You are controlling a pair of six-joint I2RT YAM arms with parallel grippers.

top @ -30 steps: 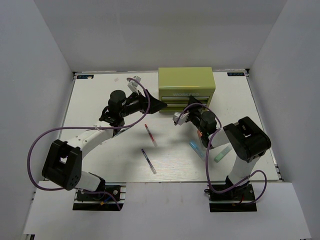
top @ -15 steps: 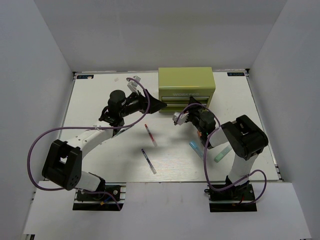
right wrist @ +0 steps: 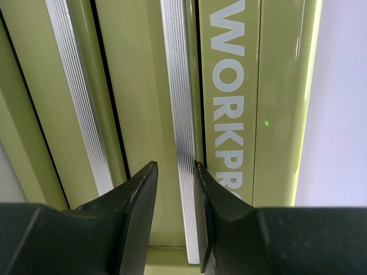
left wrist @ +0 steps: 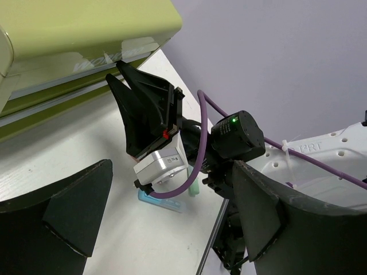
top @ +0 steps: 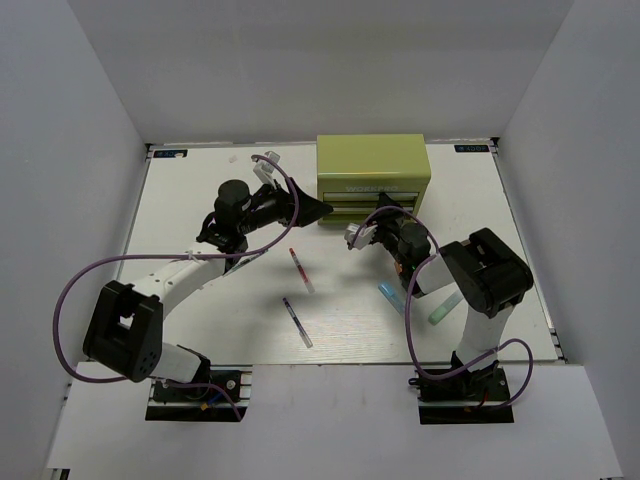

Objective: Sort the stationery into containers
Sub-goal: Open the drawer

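The right gripper (right wrist: 176, 172) is part open around the upper drawer's silver handle (right wrist: 179, 114) on the green tool chest (top: 372, 160); the drawer looks not yet pulled out. The left gripper (top: 320, 209) hangs wide open and empty beside the chest. Sorting seems barely begun: the pens (top: 300, 268) lie loose on the bench (top: 200, 190).

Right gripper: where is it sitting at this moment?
In the right wrist view the right gripper sits part open at the silver handle beside the white lettering on the front of the olive tool chest.
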